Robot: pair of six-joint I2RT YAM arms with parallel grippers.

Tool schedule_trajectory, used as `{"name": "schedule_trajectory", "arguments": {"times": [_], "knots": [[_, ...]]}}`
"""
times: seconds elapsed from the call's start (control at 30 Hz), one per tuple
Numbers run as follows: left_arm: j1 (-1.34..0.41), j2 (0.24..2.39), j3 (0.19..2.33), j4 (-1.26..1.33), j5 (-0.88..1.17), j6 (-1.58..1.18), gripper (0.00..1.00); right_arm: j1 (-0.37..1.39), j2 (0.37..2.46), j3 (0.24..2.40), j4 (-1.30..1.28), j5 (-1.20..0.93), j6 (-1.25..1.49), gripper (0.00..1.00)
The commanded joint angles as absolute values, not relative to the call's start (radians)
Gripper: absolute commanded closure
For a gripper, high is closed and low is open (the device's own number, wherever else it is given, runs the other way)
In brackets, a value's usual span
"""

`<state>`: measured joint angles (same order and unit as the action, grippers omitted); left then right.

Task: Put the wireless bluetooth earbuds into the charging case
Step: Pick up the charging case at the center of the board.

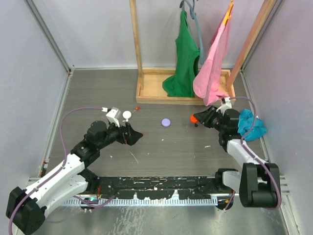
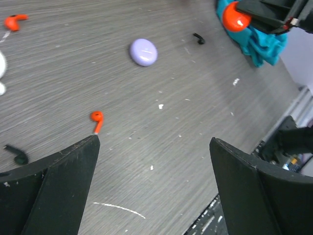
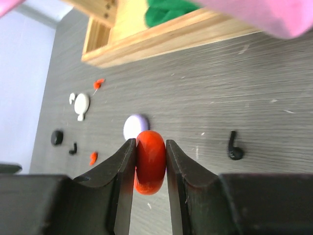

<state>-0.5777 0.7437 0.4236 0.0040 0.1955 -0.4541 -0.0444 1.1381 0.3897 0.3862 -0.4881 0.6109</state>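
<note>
Red earbud (image 2: 97, 119) lies loose on the worktop left of centre, just beside one finger of the left gripper (image 2: 154, 141), stem toward that finger. Second red earbud (image 2: 14, 21) sits further back, toward the wooden rack base (image 1: 151, 99). One black earbud (image 2: 198, 38) lies right of centre near the right gripper, and another black earbud (image 2: 17, 154) lies outside the left finger. Lilac round case (image 2: 144, 51) is mid-worktop. White round case (image 3: 81, 104) is back-left, with a small white bud (image 3: 72, 97) just beside it.

Right gripper (image 3: 149, 144) is clamped on the red round case (image 3: 150, 166), held on edge above the right side of the worktop, near the teal cloth (image 1: 252, 125). Left gripper's jaws are spread wide with nothing between them, hanging well above the worktop.

My read of the step: case secured, matching red bud to be picked next. No lid seam shows, so I can't tell if the case is open; it likely needs opening or laying flat first. The bud is tiny against the fingers, so come straight down and centre it between the pads. Pinch the body rather than the stem, and close slowly so it doesn't skid away. Hold the case level and steady for the insert
</note>
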Motion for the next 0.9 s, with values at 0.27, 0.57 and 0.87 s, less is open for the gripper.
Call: {"name": "schedule_trajectory", "arguments": {"times": [0.27,0.57,0.87], "knots": [[-0.579,0.936,0.612,0.161,0.534,-0.454,0.06,0.262,0.983,0.51,0.287,-0.61,0.306,0.83],[-0.58,1.024,0.651,0.234,0.645,-0.42,0.12,0.399,1.056,0.658,0.252,-0.808,0.129,0.83],[-0.579,1.089,0.698,0.275,0.75,-0.326,0.24,0.488,1.116,0.819,0.079,-0.895,-0.04,0.83]]}}
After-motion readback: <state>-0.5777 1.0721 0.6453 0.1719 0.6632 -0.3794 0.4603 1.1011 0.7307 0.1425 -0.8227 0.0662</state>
